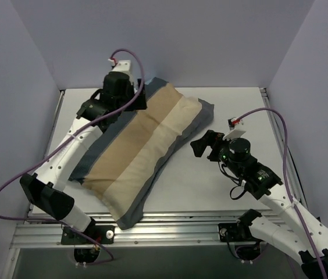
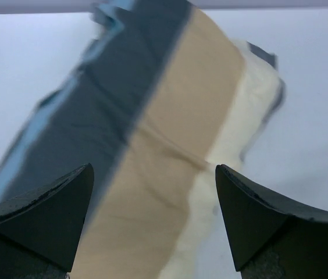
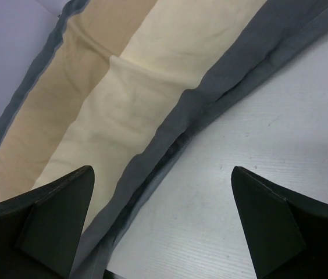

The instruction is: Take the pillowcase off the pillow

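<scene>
The pillowcase (image 1: 143,151) is lying banded face up on the white table (image 1: 210,186), running on a slant from the far end at about twelve o'clock down to the near edge at about seven o'clock. Its stripes are running lengthwise: blue-grey, tan, cream, then blue-grey again along the right border. It is looking plump rather than flat, so the pillow is probably sitting inside it, though no white cushion is showing from any view. The near corner is reaching the table's front edge.

The left gripper (image 2: 152,180) is hovering over the far end of the cover, at about eleven o'clock on the table, with its claw released and spread wide. Nothing is sitting between its fingers (image 2: 53,215), and the tan band is lying below the gap.

The right gripper (image 1: 203,145) is hanging at about three o'clock of the cover, just beside its blue-grey border and pointing toward it. Its claw is also released, spread wide over bare tabletop and the cover's edge, grasping nothing.
</scene>
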Tool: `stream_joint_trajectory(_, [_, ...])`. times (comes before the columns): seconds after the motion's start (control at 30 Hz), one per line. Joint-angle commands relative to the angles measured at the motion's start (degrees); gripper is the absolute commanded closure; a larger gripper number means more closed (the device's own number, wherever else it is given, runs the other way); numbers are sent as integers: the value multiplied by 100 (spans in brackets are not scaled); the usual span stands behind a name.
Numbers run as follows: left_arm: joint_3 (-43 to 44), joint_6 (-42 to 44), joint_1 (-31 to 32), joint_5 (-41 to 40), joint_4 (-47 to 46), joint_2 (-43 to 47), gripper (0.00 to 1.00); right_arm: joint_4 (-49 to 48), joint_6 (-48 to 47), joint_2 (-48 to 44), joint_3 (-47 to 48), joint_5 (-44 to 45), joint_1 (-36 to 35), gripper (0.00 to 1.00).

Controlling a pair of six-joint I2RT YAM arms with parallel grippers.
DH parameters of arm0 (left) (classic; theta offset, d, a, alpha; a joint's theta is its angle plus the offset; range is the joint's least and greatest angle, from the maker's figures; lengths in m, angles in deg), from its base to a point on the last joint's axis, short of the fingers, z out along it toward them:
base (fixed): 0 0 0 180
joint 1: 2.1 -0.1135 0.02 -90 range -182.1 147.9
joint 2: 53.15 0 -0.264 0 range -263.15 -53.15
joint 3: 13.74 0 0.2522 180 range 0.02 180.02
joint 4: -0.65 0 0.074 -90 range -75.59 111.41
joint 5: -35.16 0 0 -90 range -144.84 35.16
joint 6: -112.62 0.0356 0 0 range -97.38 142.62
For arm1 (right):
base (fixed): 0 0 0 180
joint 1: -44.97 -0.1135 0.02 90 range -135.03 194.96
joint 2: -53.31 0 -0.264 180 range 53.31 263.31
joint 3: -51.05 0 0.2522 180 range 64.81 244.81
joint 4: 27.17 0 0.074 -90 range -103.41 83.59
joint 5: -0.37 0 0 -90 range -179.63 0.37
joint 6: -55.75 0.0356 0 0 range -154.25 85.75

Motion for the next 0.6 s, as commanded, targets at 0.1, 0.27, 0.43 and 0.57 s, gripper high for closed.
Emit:
stream_joint_trajectory(0.1, [-216,366,-1739,50,522,-349,6,-1007,504,549,-325,-669,-50,0])
stream_joint_trajectory(0.27, [-1241,-152,-2223,798,234,-675,6,-1614,908,945,-624,-757,-50,0])
stream_joint_trajectory(0.43, [-2491,-1110,-2075,2052,-610,-456,6,-1754,1137,1358,-729,-704,82,0])
stream_joint_trajectory(0.57, [-3151,-1602,-1425,2161,-1023,-122,6,-2044,1234,1508,-879,-1073,424,0])
